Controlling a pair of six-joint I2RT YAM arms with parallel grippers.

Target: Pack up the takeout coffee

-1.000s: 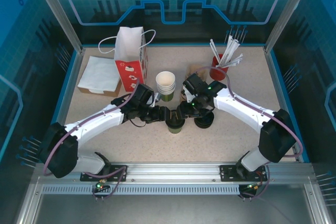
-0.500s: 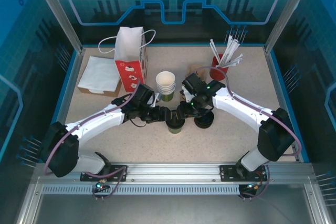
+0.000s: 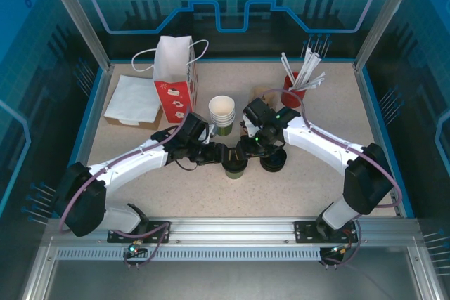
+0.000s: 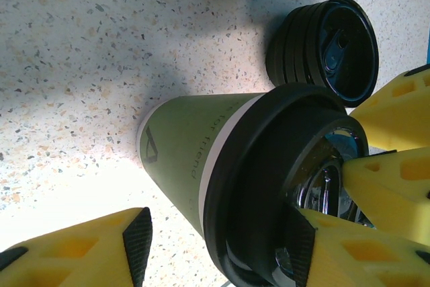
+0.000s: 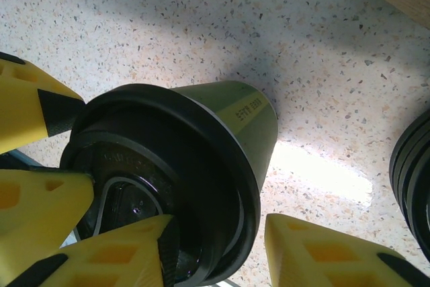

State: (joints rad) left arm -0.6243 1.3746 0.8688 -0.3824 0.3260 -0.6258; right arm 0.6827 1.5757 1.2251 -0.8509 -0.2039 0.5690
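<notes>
Progress: lid (image 4: 269, 166) is on cup (image 4: 181, 159). My left end effector (image 4: 218, 240) straddles it, partly closed; for right end effector (image 5: 218, 247) I cannot tell. Bag (image 3: 174, 79) beyond them, cup not yet packed.

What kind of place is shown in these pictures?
Probably a robot test cell staged as a coffee counter: blue translucent panels enclose a speckled table holding stacked white-rimmed paper cups and a red-and-white paper bag.

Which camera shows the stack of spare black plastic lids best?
Left wrist view: the stack of round black plastic lids shows close and nearly whole, layers and sip hole visible. The right wrist view catches its edge at the frame border. The top external view shows it small and dark.
</notes>
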